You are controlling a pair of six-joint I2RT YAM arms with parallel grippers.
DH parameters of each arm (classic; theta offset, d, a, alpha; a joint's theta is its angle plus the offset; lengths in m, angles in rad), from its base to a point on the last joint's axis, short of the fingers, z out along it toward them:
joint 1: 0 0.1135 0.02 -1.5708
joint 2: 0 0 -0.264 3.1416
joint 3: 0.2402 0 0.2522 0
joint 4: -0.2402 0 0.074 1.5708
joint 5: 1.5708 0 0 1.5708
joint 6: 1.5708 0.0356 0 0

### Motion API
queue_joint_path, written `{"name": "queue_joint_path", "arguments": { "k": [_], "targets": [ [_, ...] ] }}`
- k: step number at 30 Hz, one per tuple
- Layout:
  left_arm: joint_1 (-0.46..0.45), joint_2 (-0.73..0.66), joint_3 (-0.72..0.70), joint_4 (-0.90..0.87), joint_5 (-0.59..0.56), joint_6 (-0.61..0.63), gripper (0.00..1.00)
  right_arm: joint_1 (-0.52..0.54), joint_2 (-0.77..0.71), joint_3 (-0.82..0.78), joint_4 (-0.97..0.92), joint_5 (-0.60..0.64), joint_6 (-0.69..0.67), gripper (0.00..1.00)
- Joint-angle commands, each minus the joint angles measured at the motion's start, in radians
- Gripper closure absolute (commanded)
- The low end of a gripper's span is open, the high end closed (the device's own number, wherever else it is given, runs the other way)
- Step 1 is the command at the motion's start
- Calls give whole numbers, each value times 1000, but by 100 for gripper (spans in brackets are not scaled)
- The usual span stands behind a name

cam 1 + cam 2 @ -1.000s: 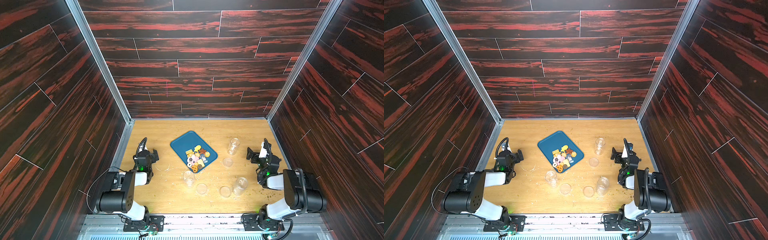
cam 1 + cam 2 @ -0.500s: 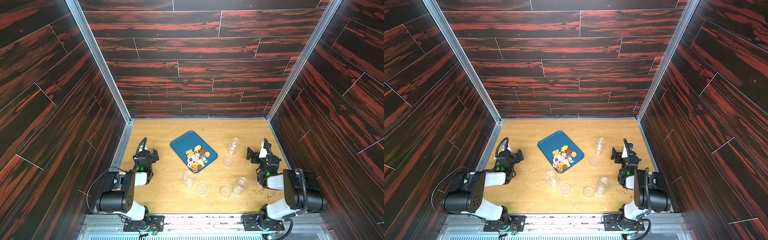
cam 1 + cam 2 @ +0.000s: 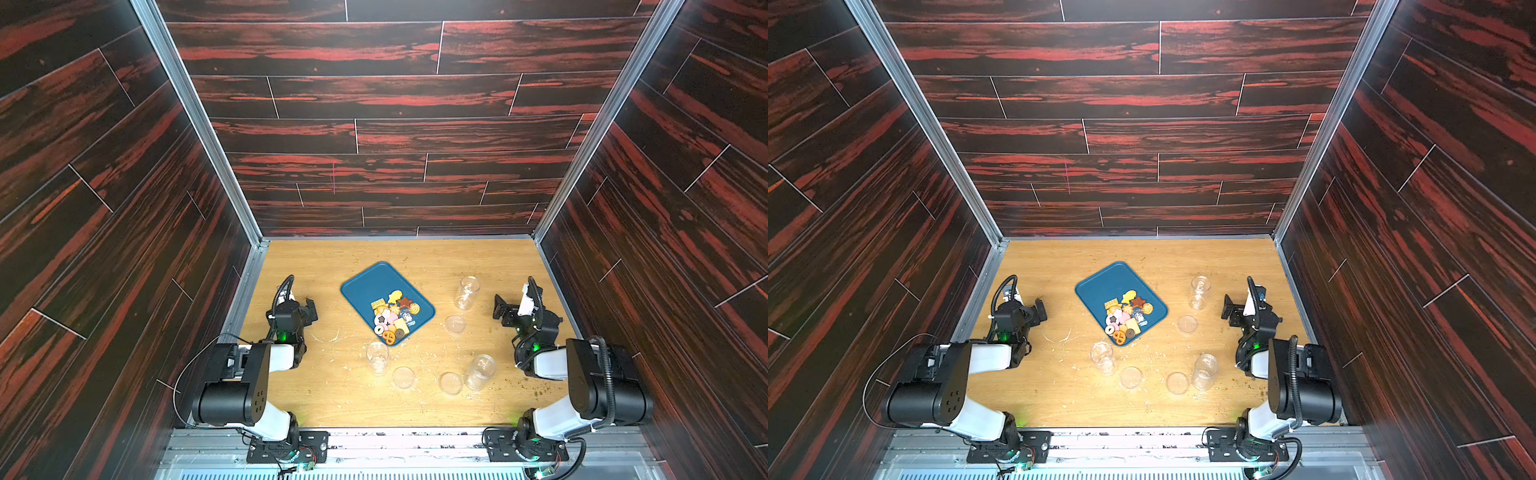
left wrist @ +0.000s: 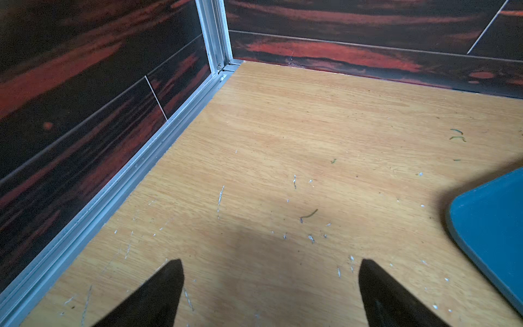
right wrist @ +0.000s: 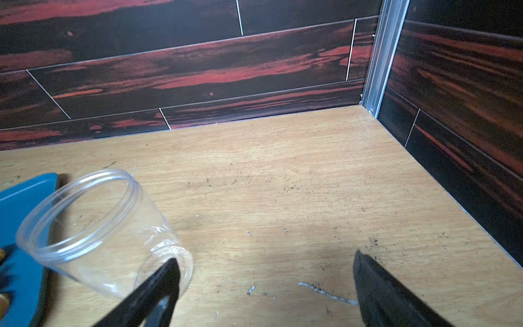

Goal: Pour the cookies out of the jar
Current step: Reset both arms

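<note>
Cookies (image 3: 392, 318), mixed colours and shapes, heaped on tray (image 3: 361, 286).

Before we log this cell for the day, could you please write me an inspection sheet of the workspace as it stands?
Surface: wooden tabletop, scuffed, scattered with crumbs.
Job's things: cookies heaped on the blue tray; three clear jars upright, lidless, apparently empty.
Clutter: three clear lids lying loose on the table.
Hands: left hand and right hand both open, holding nothing.
Cables: black cable arches over left wrist; ribbed hose on right arm.
Surroundings: dark red wood-pattern walls, aluminium corner posts.
</note>
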Motion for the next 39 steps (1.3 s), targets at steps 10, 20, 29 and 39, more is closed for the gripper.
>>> {"name": "queue_joint_path", "arguments": {
  "k": [10,20,29,39],
  "targets": [
    [0,-5,13,22,0,17,0,7,-22,-44,102,6,-2,2],
    [0,-4,15,22,-1,15,0,6,19,-23,83,-16,-12,1],
    [-1,-6,13,21,-1,16,0,6,24,2,48,9,0,1],
    [0,-5,13,23,-1,16,0,6,21,4,41,10,-1,1]
  ]
}}
